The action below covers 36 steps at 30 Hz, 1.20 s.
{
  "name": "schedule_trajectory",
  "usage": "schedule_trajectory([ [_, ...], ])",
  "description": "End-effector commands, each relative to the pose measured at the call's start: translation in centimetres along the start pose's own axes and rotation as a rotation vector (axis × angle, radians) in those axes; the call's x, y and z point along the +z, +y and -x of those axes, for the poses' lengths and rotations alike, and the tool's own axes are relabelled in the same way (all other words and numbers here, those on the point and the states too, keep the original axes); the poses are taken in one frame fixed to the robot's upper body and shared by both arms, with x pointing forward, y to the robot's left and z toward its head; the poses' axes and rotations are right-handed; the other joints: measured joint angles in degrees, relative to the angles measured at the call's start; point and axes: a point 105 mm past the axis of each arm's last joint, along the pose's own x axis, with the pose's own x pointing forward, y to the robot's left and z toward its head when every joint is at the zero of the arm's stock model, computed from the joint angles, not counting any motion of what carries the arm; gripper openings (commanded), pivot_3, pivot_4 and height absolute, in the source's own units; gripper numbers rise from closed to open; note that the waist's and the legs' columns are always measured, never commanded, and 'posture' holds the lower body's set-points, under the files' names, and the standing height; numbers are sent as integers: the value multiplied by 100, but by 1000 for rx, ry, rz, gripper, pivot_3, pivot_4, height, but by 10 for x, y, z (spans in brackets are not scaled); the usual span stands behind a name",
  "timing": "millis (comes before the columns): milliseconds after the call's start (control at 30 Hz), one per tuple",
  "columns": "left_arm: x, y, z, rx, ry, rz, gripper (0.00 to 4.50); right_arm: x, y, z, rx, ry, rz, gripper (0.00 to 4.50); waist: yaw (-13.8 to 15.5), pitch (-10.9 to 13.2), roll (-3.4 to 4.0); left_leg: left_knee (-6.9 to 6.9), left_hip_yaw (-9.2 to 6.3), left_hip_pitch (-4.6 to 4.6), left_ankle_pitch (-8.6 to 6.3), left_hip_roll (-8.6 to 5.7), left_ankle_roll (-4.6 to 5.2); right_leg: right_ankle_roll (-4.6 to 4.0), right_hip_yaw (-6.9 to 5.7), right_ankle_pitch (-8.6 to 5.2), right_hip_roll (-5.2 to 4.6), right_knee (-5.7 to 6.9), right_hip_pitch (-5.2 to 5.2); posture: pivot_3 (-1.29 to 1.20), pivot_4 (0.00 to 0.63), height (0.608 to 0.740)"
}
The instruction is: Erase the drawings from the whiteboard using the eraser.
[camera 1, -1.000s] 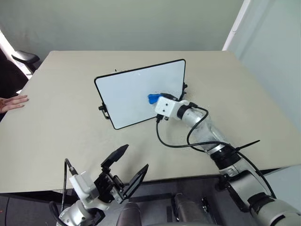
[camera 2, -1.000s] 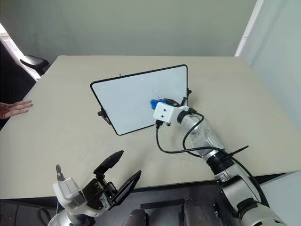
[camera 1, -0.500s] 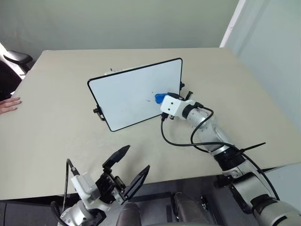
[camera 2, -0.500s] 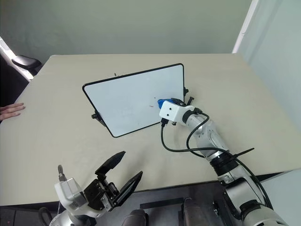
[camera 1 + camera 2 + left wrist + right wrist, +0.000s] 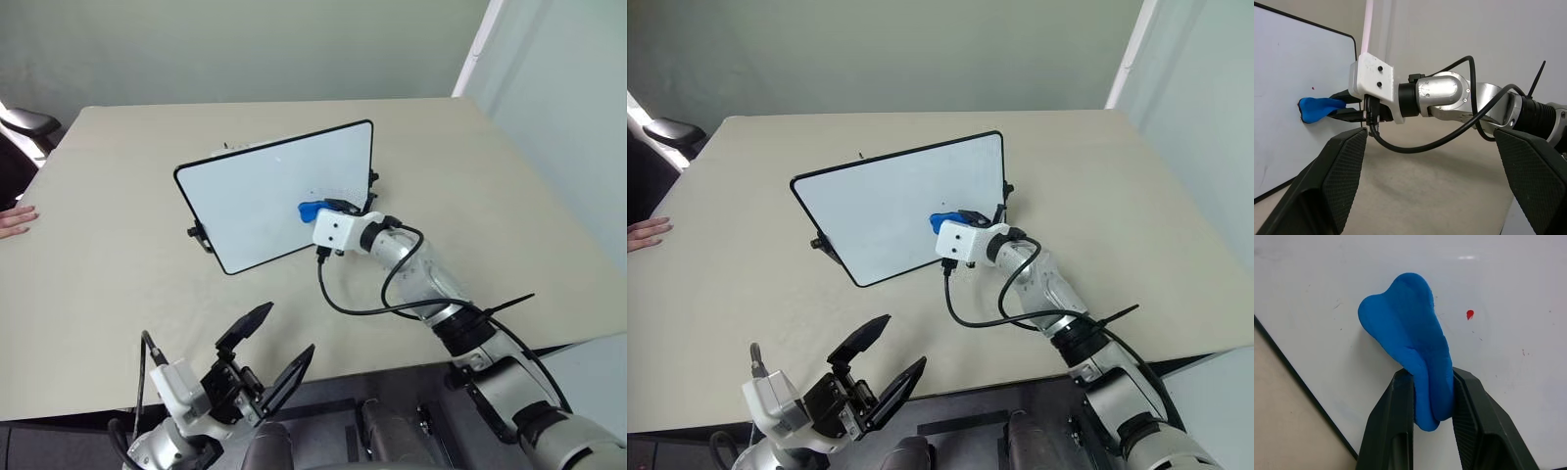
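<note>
Wiping is under way: the eraser (image 5: 1409, 352), clenched in the right end effector (image 5: 1427, 396), presses against the whiteboard (image 5: 255, 196) standing on the desk (image 5: 118, 274). 1 red speck (image 5: 1469, 314) remains beside it, so the next stroke should cross there; the left end effector (image 5: 263, 345) hangs spread wide.

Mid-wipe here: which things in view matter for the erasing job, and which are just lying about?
In the job:
- white rectangular black-framed whiteboard
- small soft blue eraser, pinched in the right gripper, pressed on the board
- tiny red marker speck beside the eraser

Lying about:
- left gripper, open, idle
- person's hand at the beige table edge
</note>
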Motion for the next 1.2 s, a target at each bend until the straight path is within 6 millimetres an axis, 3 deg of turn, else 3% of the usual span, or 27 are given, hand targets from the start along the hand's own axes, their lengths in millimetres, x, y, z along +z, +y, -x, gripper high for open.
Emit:
schedule_trajectory([
  [33,9,0,-1,-3,-28,-31,4500,26,-7,-6,-16,-82,44,1008,-8,0,0,0,3,0,0,3,0,-1,0,2,1,0,-1,0,150,740],
  [533,10,0,0,-1,-32,-28,4500,32,-10,-5,-31,-128,38,1008,-17,0,0,0,12,-2,-1,19,-1,-8,-3,10,10,-1,-9,0,150,740],
  [933,9,0,0,-3,-26,-25,4500,-18,-22,7,-73,71,31,1008,59,0,-1,11,11,-3,0,19,-3,-14,-6,14,9,-1,0,0,150,740],
  [1200,8,-3,-1,-13,-27,-20,4500,-33,-36,20,-115,134,20,1008,104,0,-1,20,12,-5,2,18,-5,-19,-7,17,9,-1,5,0,150,740],
])
